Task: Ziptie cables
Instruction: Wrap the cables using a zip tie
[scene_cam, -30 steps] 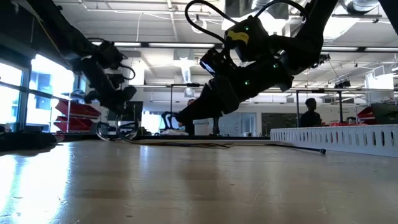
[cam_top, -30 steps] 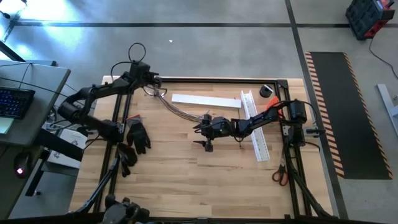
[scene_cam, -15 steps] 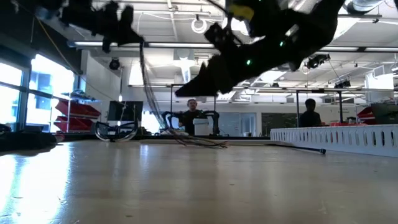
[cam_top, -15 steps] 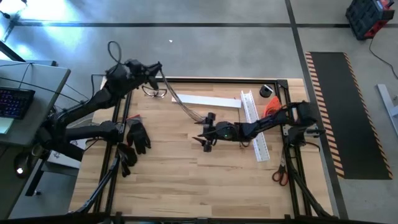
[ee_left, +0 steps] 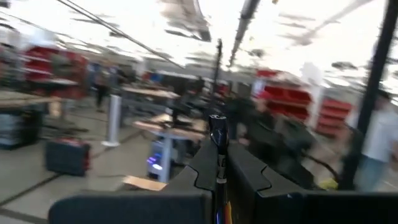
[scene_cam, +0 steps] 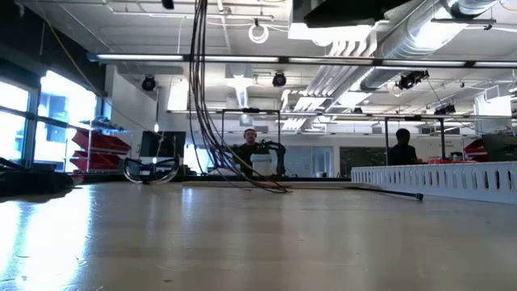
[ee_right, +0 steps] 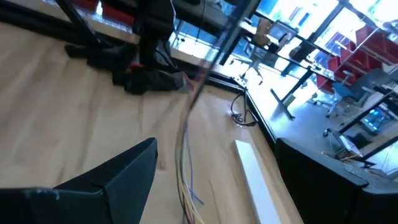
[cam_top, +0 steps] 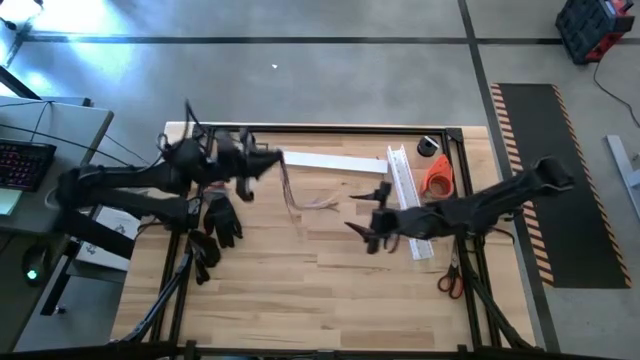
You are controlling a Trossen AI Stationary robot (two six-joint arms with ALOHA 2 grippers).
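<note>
The cables (cam_top: 292, 190) are a bundle of thin multicoloured wires hanging from my left gripper (cam_top: 270, 160), which is raised above the table's far-left part and shut on them. In the low view the cables (scene_cam: 199, 89) drop from the top edge, and their fanned lower ends (scene_cam: 271, 187) rest on the table. My right gripper (cam_top: 368, 222) hovers open, high over the table's middle to the right of the cables, touching nothing. A thin straight dark strip, the ziptie (scene_cam: 397, 192), lies flat on the table before the white channel. My left gripper pinches the cables at their upper end (ee_left: 218, 134) between its two fingers; a short tip sticks out past the fingertips (ee_left: 202, 158). The fingers lie about level, pointing toward the table's right. The bundle hangs slack below, with its lower ends (cam_top: 318, 203) on the table.
A slotted white channel (cam_top: 410, 205) and its flat white lid (cam_top: 330, 161) lie far right and far middle. An orange object (cam_top: 437, 178), a black roll (cam_top: 428, 146), scissors (cam_top: 448, 280), black gloves (cam_top: 222, 218) and safety glasses (scene_cam: 152, 170) ring the bare wood in the middle.
My left gripper has risen from the far-left corner and carried the cables' end up; the bundle, which lay along the table, now hangs with only its lower ends on the wood. My right gripper has pulled up and toward the table's right, away from the cables.
</note>
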